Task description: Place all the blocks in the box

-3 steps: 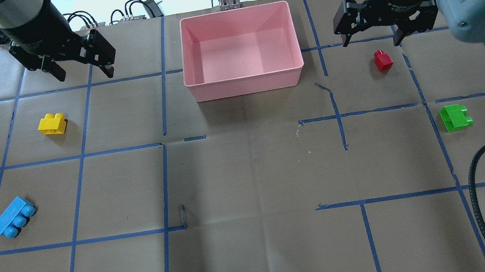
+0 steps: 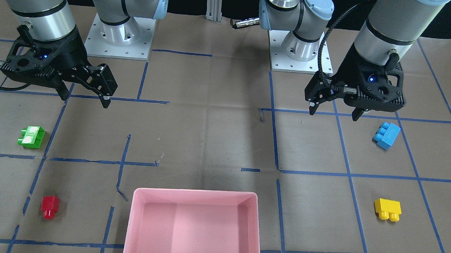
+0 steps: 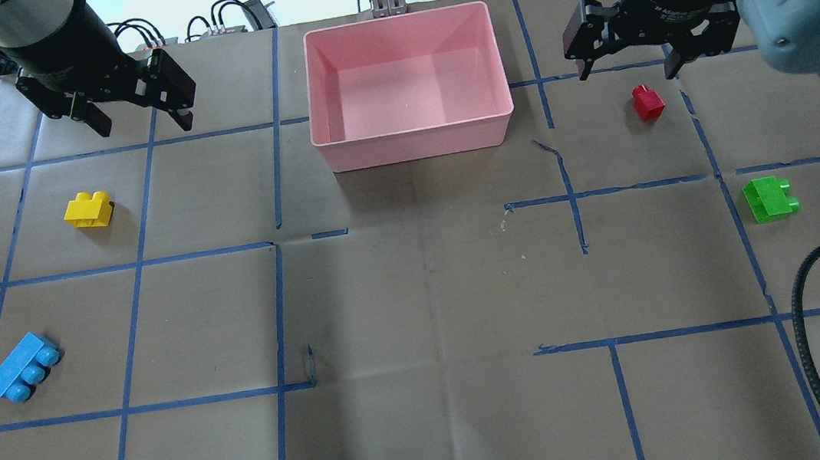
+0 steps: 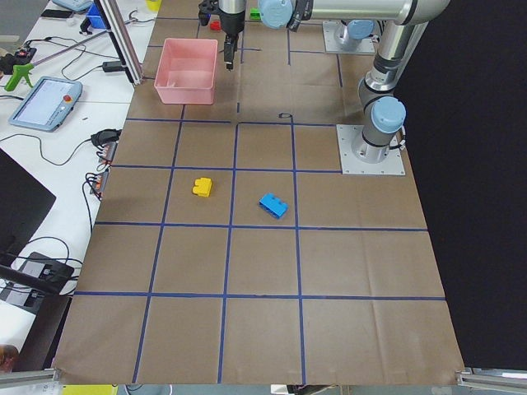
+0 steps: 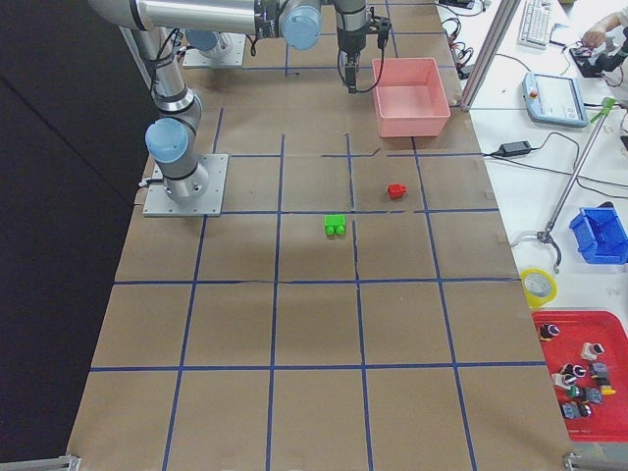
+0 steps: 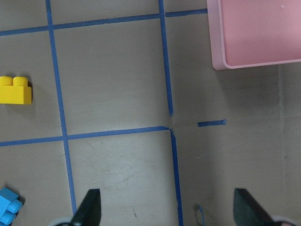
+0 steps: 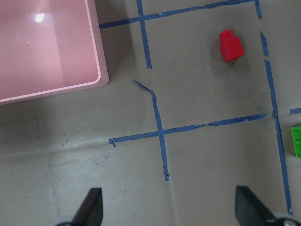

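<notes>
The pink box (image 3: 415, 137) stands empty at the far middle of the table, and it also shows in the front view (image 2: 195, 193). The yellow brick (image 3: 88, 210) and the blue brick (image 3: 23, 367) lie on the left. The red brick (image 3: 648, 102) and the green brick (image 3: 770, 199) lie on the right. My left gripper (image 3: 145, 126) is open and empty, above the table, nearer me than the yellow brick. My right gripper (image 3: 627, 71) is open and empty, above the table, nearer me than the red brick. The left wrist view shows the yellow brick (image 6: 15, 90). The right wrist view shows the red brick (image 7: 231, 45).
Blue tape lines grid the brown paper table. A black cable (image 3: 803, 293) curves in at the front right. The two arm bases (image 2: 118, 36) stand at the robot's edge. Cables and devices lie beyond the far edge.
Both wrists have stayed in place. The bricks and the box have not moved, and both grippers stay open.
</notes>
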